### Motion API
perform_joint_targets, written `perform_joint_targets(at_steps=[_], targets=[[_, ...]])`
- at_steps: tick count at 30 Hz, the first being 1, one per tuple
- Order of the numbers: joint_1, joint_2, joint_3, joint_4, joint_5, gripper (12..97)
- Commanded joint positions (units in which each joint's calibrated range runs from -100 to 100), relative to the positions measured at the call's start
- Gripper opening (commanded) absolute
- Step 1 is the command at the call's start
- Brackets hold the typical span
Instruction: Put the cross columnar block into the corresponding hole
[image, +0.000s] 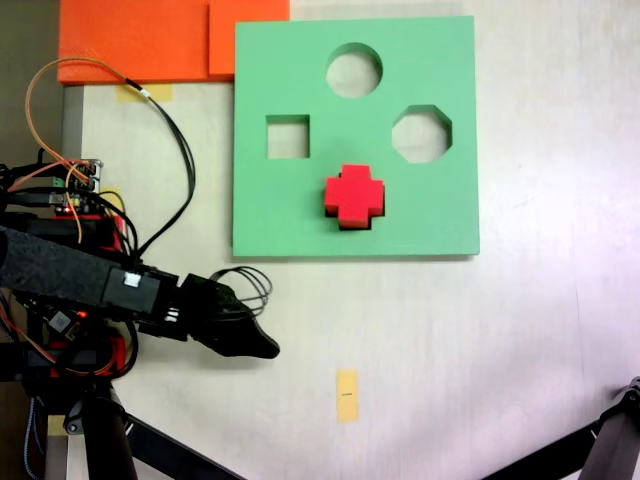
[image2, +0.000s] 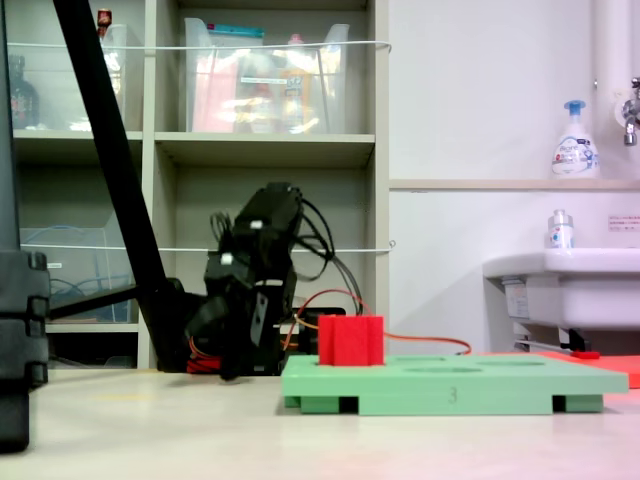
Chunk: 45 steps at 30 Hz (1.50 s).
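- The bench (image: 480, 340) is a pale, off-white surface, seen from above in one fixed view and from low at its edge in the other (image2: 200, 430);
- a flat green square foam board (image: 300, 215) lies directly on it, toward the top of the top-down view — round, square and octagonal cutouts show bare bench through them; from the side the board (image2: 450, 385) rests flat, with small notches along its lower edge;
- orange foam sheets (image: 140, 40) lie at the top-left corner, touching the board's upper-left edge;
- a small yellow tape strip (image: 347, 395) sticks to the bench below the board, well apart from it; another yellow tape piece (image: 150, 92) sits near the orange sheets.
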Motion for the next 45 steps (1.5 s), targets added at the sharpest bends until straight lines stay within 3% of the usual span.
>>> perform_joint_targets(at_steps=[1,4,11,15,45], targets=[[1.27,-0.41,-13.03,33.91,-2.59,52.3],[3.22,-0.41,-13.42,43.73,-4.40,49.9],[4.05,-0.41,-13.42,18.12,-7.13,49.1],[4.54,-0.41,-13.42,18.41,-7.08,46.6],[4.49,-0.41,-13.42,20.43,-7.03,49.5]])
